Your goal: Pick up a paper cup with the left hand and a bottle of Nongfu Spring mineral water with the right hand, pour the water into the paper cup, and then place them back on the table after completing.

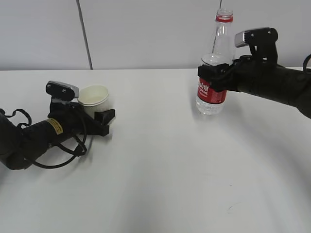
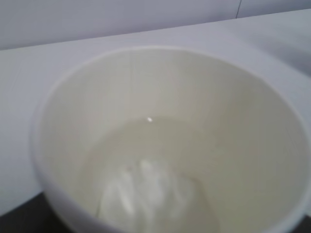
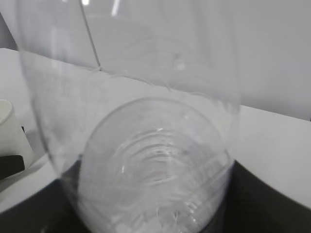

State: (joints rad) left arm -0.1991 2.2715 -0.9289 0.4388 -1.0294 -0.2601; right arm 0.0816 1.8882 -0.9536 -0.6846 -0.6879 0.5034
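Observation:
The white paper cup (image 1: 94,98) stands upright on the table (image 1: 160,160) at the left, and my left gripper (image 1: 99,116) is opening around its lower part. In the left wrist view the cup (image 2: 160,87) fills the frame, with clear water (image 2: 155,179) in its bottom. My right gripper (image 1: 214,76) is shut on the middle of the Nongfu Spring bottle (image 1: 211,94). The bottle is upright and uncapped, with a red label and some water left. Its base is well clear of the table. The bottle (image 3: 146,145) fills the right wrist view.
A grey wall (image 1: 146,34) with a vertical seam runs behind the table. A faint dark scuff (image 1: 232,206) marks the near right tabletop. The right wrist view shows the cup (image 3: 8,136) and a black finger (image 3: 9,166) at its left edge.

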